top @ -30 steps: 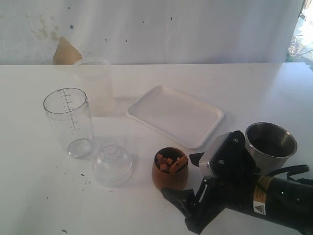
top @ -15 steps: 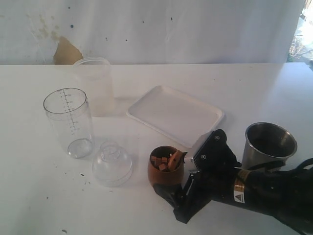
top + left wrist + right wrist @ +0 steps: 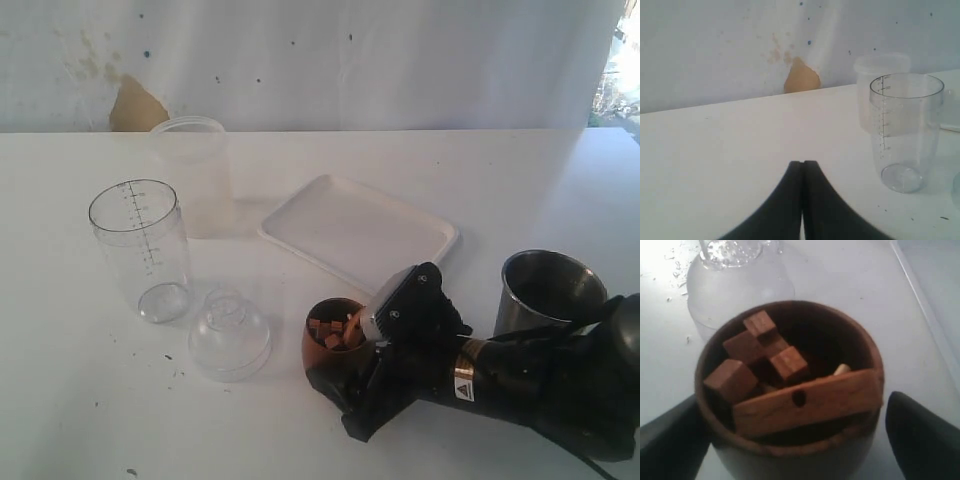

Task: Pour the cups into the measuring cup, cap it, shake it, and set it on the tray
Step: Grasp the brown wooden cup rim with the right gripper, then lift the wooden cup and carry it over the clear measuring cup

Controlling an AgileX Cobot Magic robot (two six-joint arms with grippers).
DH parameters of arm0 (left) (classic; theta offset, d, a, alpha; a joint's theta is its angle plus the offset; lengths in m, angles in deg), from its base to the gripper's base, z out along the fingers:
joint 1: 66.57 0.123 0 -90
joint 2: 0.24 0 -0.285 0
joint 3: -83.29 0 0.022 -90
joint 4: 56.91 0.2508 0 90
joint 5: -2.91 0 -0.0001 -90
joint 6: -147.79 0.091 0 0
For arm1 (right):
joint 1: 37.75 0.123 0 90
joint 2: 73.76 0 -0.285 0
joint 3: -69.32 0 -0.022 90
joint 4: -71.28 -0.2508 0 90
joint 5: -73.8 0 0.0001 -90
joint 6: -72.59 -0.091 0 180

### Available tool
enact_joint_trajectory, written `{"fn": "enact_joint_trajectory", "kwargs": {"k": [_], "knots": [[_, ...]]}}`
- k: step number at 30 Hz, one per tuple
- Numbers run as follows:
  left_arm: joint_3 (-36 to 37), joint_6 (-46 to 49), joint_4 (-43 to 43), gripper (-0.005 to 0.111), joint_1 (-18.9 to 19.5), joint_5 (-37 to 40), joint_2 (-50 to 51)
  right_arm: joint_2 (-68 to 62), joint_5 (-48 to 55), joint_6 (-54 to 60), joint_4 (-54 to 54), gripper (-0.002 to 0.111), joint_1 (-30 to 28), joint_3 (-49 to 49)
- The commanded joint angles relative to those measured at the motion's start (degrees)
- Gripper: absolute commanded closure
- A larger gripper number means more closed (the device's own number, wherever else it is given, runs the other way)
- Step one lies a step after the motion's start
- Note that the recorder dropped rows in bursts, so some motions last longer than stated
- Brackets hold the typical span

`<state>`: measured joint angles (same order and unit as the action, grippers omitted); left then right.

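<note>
Wooden cup (image 3: 333,345) stands on the table (image 3: 80,420) just beside the cap (image 3: 229,333), with the tray (image 3: 360,235) behind it, and it is now bracketed by the right gripper (image 3: 355,350). A second ago that gripper sits just at the cup's right side, a little higher; since then the arm slides in until one finger lies on each side of the cup, which seems nudged a little toward the cap on the way. The right wrist view shows the jaws spread wide around the cup's wall: one finger (image 3: 670,437) is at or against the wood, the other (image 3: 922,435) stands clear of it, so nothing is gripped yet. Small wooden blocks and a flat slat fill the cup (it looks top-heavy with them).

Left gripper (image 3: 803,200) has its fingers pressed together on nothing, hovering over bare table with the measuring cup (image 3: 905,130) upright and empty near it.

Judging from this, the approach is finished and the closing squeeze is what remains before any lift and first pour.
</note>
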<state>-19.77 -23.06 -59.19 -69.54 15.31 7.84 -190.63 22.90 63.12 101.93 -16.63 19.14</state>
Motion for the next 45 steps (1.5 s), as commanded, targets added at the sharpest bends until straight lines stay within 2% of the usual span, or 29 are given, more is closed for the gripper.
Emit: {"fn": "enact_joint_trajectory", "kwargs": {"k": [1,6,7,12,16,21,26,35,42,45], "knots": [[0.3,-0.1,0.0,0.107,0.0,-0.8,-0.3,-0.2,-0.6,1.4,-0.3,0.031,0.0,0.4],[0.3,-0.1,0.0,0.107,0.0,-0.8,-0.3,-0.7,0.2,3.3,-0.4,0.05,0.0,1.2],[0.3,-0.1,0.0,0.107,0.0,-0.8,-0.3,-0.7,0.0,3.3,-0.4,0.057,0.0,1.2],[0.3,-0.1,0.0,0.107,0.0,-0.8,-0.3,-0.1,-1.0,3.3,0.4,0.107,0.0,1.2],[0.3,-0.1,0.0,0.107,0.0,-0.8,-0.3,3.7,0.6,2.1,1.0,0.108,0.2,1.6],[0.3,-0.1,0.0,0.107,0.0,-0.8,-0.3,12.3,18.7,-4.0,1.0,0.108,2.4,8.8],[0.3,-0.1,0.0,0.107,0.0,-0.8,-0.3,15.3,28.9,-7.6,1.0,0.108,5.3,20.1],[0.3,-0.1,0.0,0.107,0.0,-0.8,-0.3,4.7,50.0,-8.3,1.3,0.108,13.8,45.7],[0.3,-0.1,0.0,0.107,0.0,-0.8,-0.3,-3.7,56.5,-6.6,1.3,0.108,15.2,59.7],[0.3,-0.1,0.0,0.107,0.0,-0.8,-0.3,-7.0,63.8,-0.8,2.5,0.108,17.5,65.8]]}}
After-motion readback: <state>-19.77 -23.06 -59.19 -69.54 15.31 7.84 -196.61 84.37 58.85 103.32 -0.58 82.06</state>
